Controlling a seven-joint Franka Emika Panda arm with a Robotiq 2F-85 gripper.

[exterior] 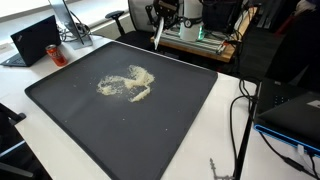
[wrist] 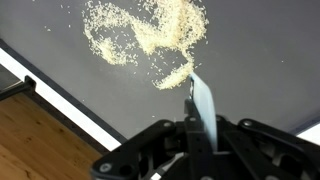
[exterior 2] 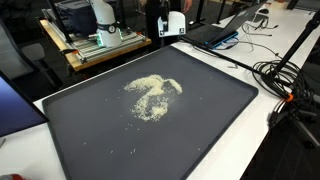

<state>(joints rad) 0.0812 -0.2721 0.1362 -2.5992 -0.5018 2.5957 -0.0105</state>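
Note:
A scatter of pale grains (exterior: 128, 84) (exterior 2: 152, 92) (wrist: 150, 35) lies near the middle of a big dark tray (exterior: 180, 130) (exterior 2: 210, 130). My gripper (wrist: 195, 125) is shut on a thin, pale flat blade (wrist: 201, 103) that points toward the near edge of the grains, its tip just short of them and above the tray. In an exterior view the gripper (exterior: 161, 18) hangs over the tray's far edge with the blade (exterior: 157, 37) slanting down from it. In an exterior view the gripper (exterior 2: 170, 24) sits at the tray's far rim.
A laptop (exterior: 35, 40) and a red can (exterior: 58, 55) stand beside the tray. Cables (exterior: 245, 110) (exterior 2: 285, 80) trail along one side. A wooden bench with equipment (exterior 2: 100, 40) stands behind, and another laptop (exterior 2: 215, 33) is nearby. The tray's raised rim (wrist: 60, 90) borders the white table top.

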